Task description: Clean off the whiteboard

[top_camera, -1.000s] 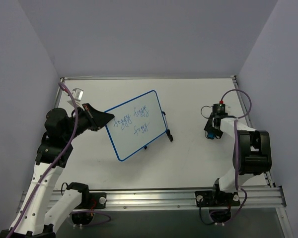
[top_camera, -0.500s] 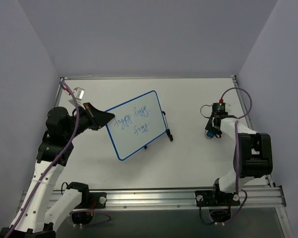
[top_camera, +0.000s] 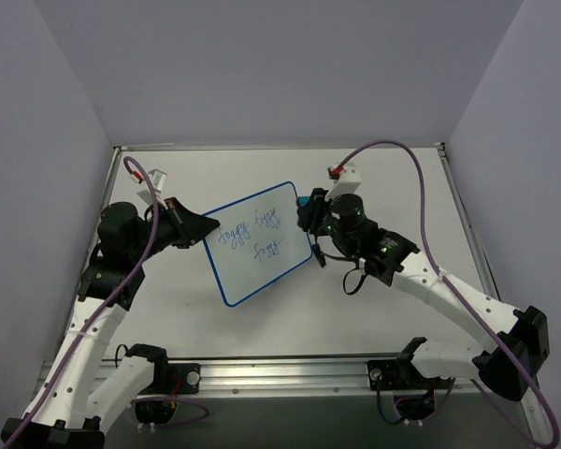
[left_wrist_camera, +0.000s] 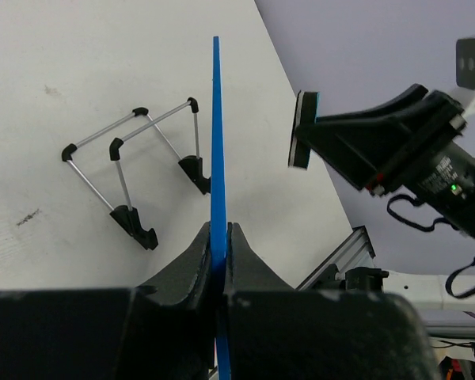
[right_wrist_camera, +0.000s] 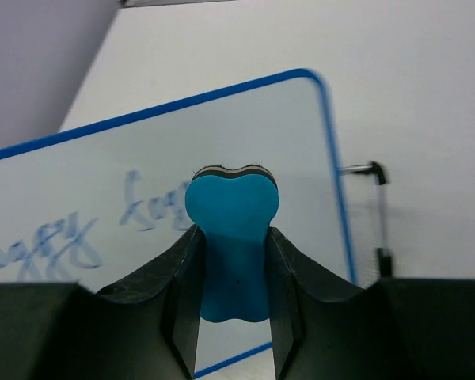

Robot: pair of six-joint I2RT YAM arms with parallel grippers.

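Soft, even light casts faint shadows on the surface (top_camera: pixel 402 178); from the right wrist the whiteboard (right_wrist_camera: pixel 79 182) seems slightly blurred.

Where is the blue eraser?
The small blue eraser with a black felt pad is pinched in the right gripper, mid-frame in the top view, just off the right end of the blue-framed whiteboard, not touching it.
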